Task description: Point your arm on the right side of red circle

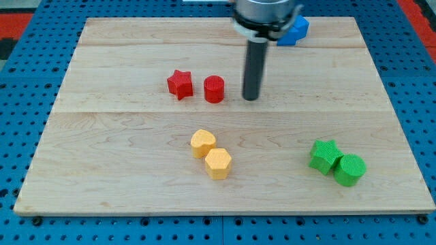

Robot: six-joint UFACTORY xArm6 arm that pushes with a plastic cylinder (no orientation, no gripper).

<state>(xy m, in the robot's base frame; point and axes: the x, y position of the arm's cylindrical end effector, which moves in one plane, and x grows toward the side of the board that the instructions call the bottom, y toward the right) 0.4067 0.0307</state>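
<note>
- My tip [251, 99] stands on the wooden board [136, 170], just beside the red circle [214, 89], at its 3 o'clock side. A narrow gap of bare wood is between them, so they are not touching.
- The tool is only a straight dark rod. It has nothing to spread or to press together, and it holds no block.
- The red circle is in the upper half of the board, a little to the view's left from the centre.
- The red star [180, 84] is just beside the red circle, at its 9 o'clock, with a small gap.
- A blue block [296, 30] lies near the view's top edge of the board, at about 1 o'clock from my tip. The arm covers part of it, so I cannot tell its shape.
- Two yellow blocks are at about 6 o'clock from the red circle. The upper yellow block [202, 143] touches the yellow hexagon [218, 163] below it.
- The green star [325, 155] and the green circle [349, 169] touch each other, at about 4 o'clock from my tip and well apart from it.
</note>
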